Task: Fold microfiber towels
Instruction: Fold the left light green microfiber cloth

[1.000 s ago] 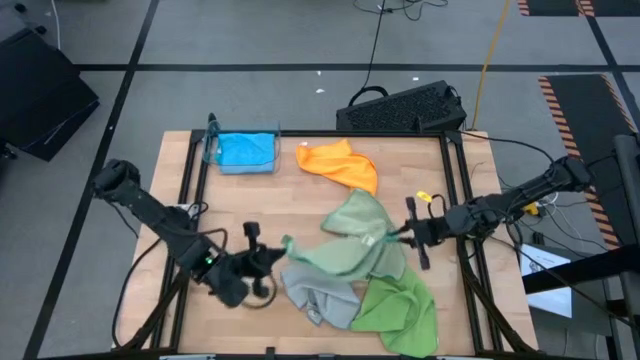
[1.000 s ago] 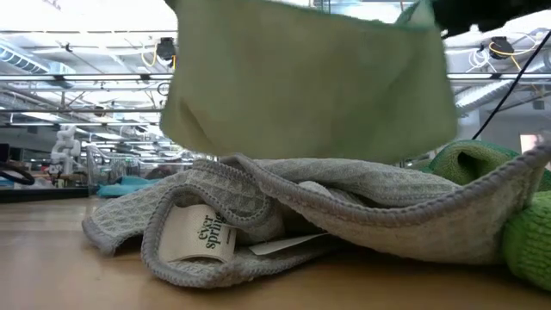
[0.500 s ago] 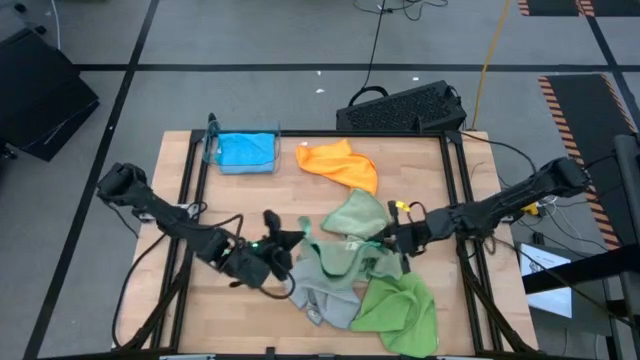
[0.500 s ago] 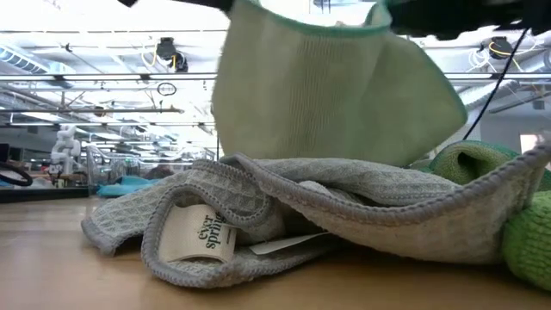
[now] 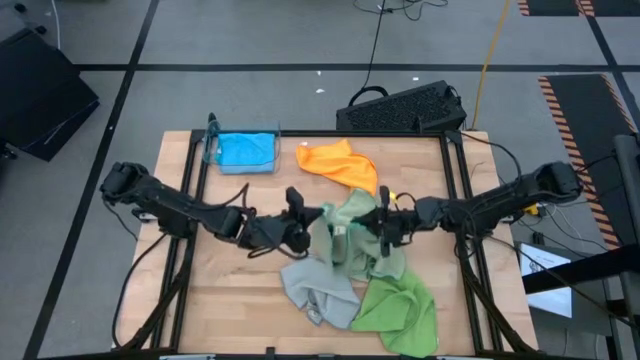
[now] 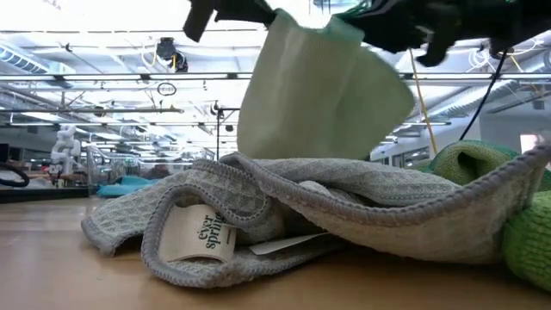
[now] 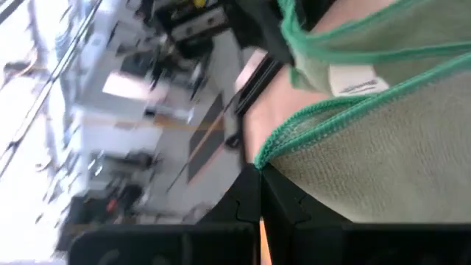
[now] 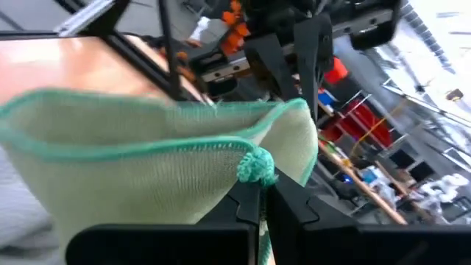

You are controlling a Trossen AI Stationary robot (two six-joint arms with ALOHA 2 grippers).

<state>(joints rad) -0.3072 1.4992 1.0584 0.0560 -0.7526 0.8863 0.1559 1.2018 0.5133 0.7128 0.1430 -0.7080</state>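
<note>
A pale sage green towel (image 5: 343, 240) hangs between my two grippers over the table's middle; the low view shows it as a narrow drape (image 6: 318, 95). My left gripper (image 5: 303, 228) is shut on one top corner and my right gripper (image 5: 380, 228) is shut on the other. Beneath lie a second sage green towel (image 5: 362, 207), a grey towel (image 5: 315, 290) and a bright green towel (image 5: 400, 305), heaped together. An orange towel (image 5: 340, 162) lies at the far middle. A blue towel (image 5: 243, 150) lies in a clear tray. My left gripper (image 7: 259, 193) pinches a green-hemmed corner (image 7: 262, 156) of the sage towel between its two fingertips, coming roughly level from the table's left. The cloth hangs below, lifted off the heap. My right gripper (image 8: 259, 197) pinches the opposite corner at its teal stitched tuft (image 8: 255, 167) between its fingertips, level from the table's right. The top hem (image 8: 147, 147) sags in a slack curve toward the other gripper.
The grey towel (image 6: 284, 215) with a white label fills the near foreground of the low view. A black keyboard-like box (image 5: 405, 108) sits beyond the far edge. Bare wood (image 5: 230, 290) lies at the near left of the table.
Both grippers have come toward each other over the table's middle, the left one also moving toward the far edge, and both wrists have rolled. The sage towel, spread wide between them before, now hangs narrower with its top hem slack; both corners stay held.
</note>
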